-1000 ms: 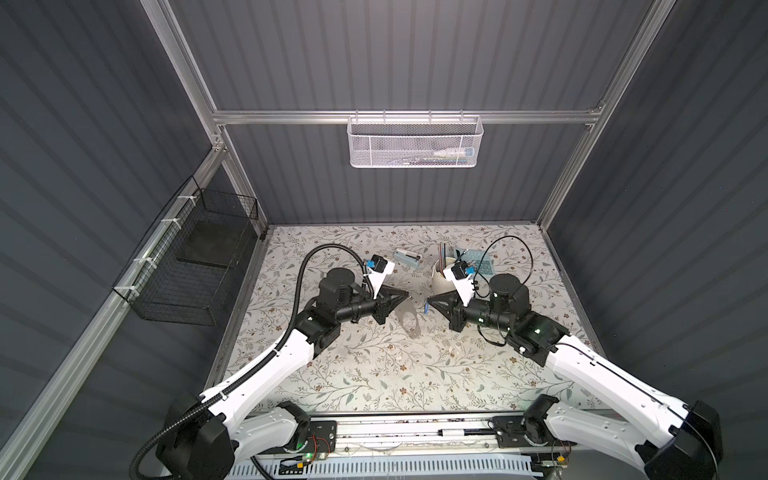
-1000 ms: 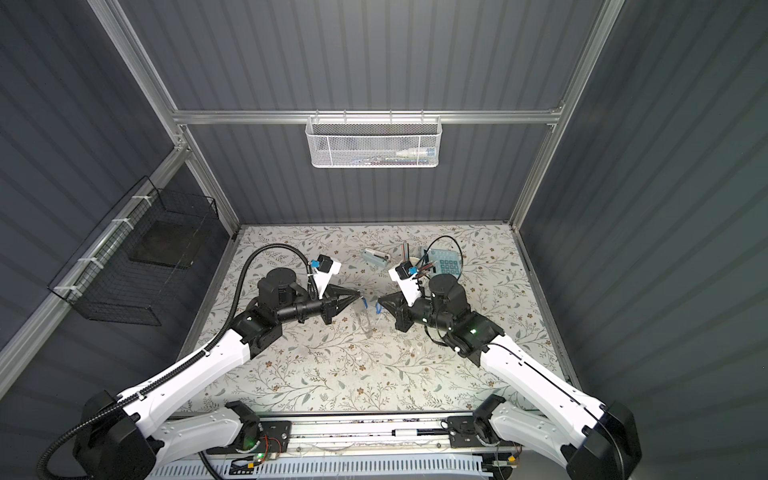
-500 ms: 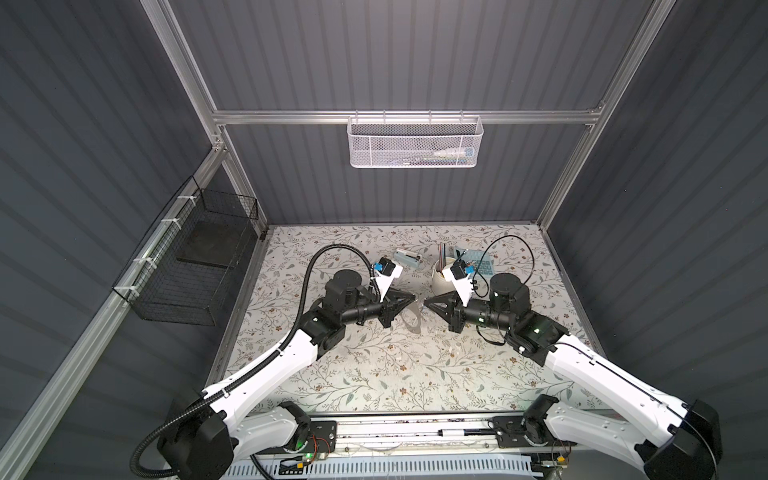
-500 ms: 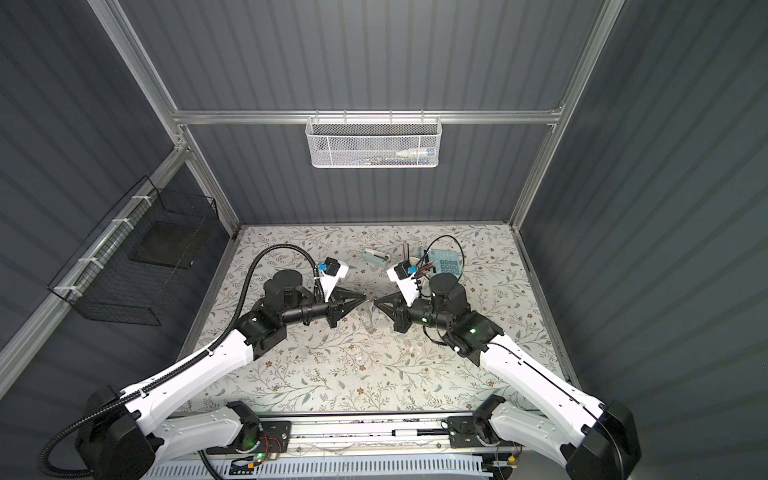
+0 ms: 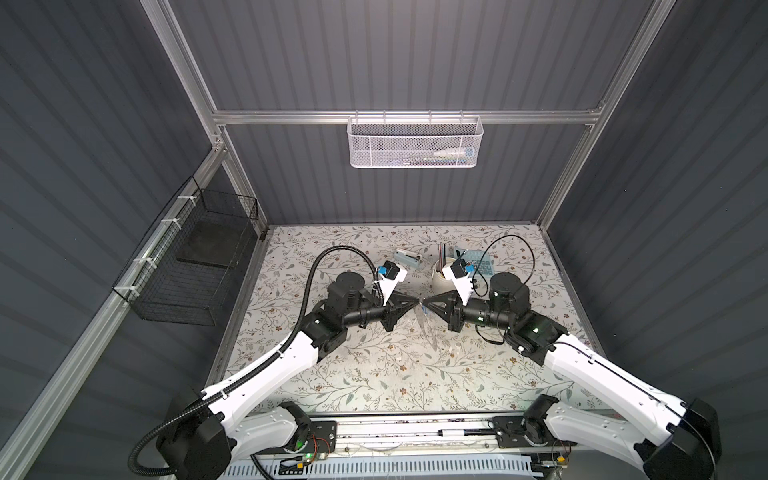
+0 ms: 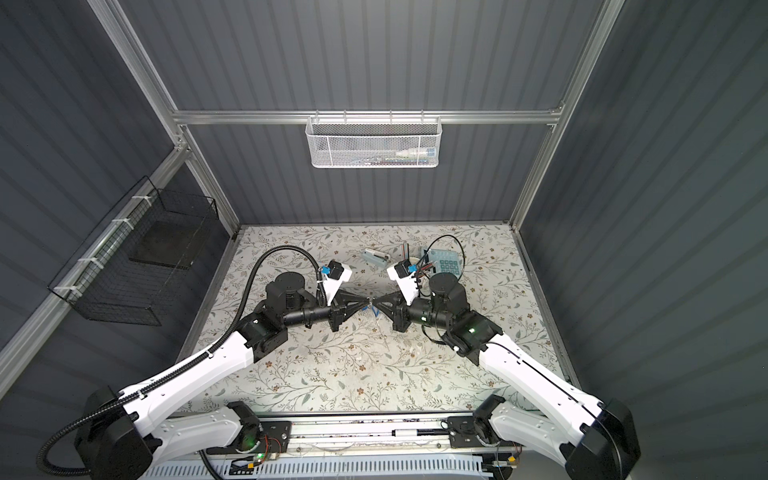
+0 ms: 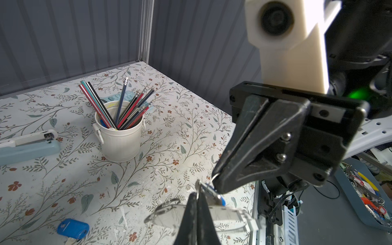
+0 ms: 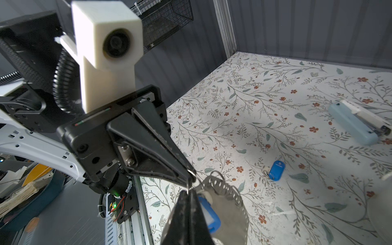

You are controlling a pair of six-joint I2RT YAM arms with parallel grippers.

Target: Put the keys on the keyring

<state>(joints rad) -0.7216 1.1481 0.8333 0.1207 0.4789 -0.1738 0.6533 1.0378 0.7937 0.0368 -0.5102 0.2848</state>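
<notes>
My left fingers and my right fingers are both clamped shut, tip to tip. They are raised above the floral-patterned tabletop, just beside the white metal cup of pencils, on the side nearer my bases.

At that meeting point hang two things. One is the large, thin, grey oval keyring with studs along its rim. The other is one small metal key with a bright blue plastic tag and white insert. Tag and loop crowd together right where my fingers meet. The close views are too blurred for me to tell which pair pinches the loop and which the key's little wire ring. I also cannot tell whether that key is already threaded on.

The other blue-tagged key lies flat on the tabletop near the cup, apart from it. It is on the same side as the pale blue stapler, and nothing touches it.

My judgement is that I am midway through mounting one key, so at best half the job is done. What remains is to seat that key on the loop, then fetch the loose one and thread it too.
</notes>
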